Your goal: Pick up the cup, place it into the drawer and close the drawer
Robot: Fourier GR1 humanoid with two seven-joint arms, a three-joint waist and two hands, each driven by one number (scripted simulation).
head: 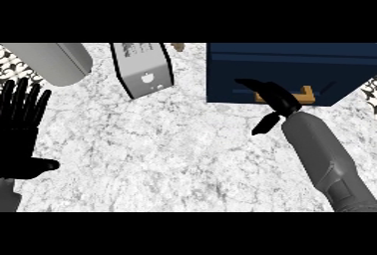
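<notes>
A dark blue drawer unit (294, 64) stands at the back right of the counter, with a gold handle (306, 94) on its front. My right hand (278, 98) lies against that front and covers the middle part of the handle. Its fingers stretch out straight to the left, its thumb hangs down over the counter, and it holds nothing. My left hand (21, 124) rests open at the left edge, fingers up. No cup shows anywhere in the head view. I cannot tell whether the drawer stands ajar.
A large grey cylinder (52, 62) stands upright at the back left. A silver box with a dark rim (143, 69) stands at the back middle, with a small brown thing (178, 47) behind it. White marble counter (162, 149) spreads across the middle and front.
</notes>
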